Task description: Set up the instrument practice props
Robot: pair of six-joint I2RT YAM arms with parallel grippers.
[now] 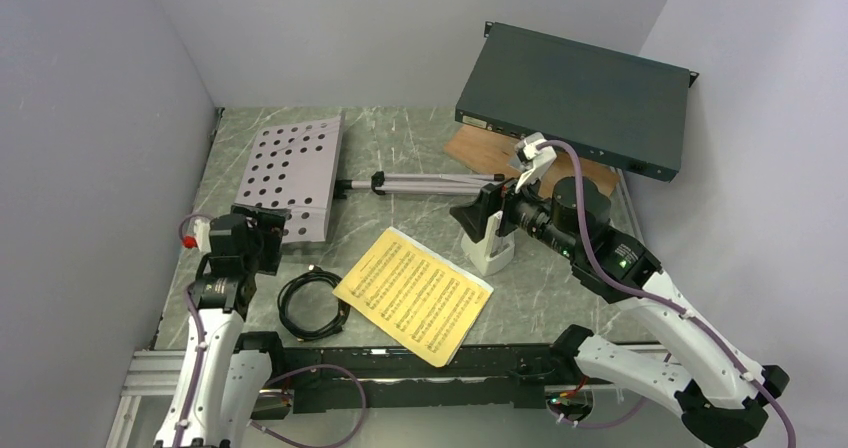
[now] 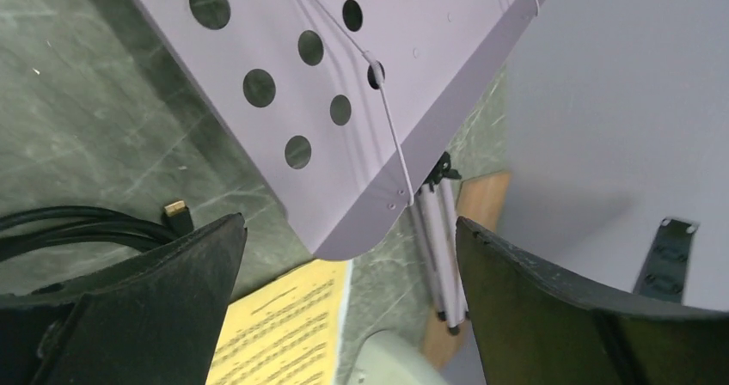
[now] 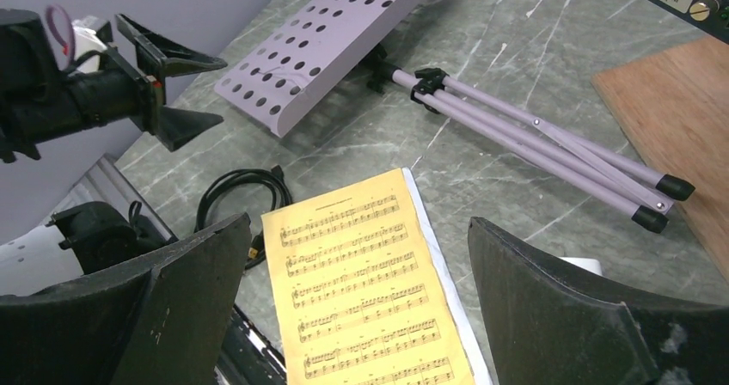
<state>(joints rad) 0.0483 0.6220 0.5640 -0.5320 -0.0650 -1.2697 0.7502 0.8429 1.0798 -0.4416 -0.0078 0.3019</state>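
- Nothing looks set up yet: music stand (image 1: 292,173) lies flat on the worktop (image 1: 400,138), tripod folded.
- Sheet music (image 1: 413,295) lies near the metronome (image 1: 490,253), not on the stand.
- Left jaws and right jaws gape wide, both empty.

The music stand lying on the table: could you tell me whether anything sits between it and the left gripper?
Nothing visible does. The left gripper is open and faces the lower lip of the music stand directly. The coiled black cable and the sheet music lie off to the side, nearer the arm bases.
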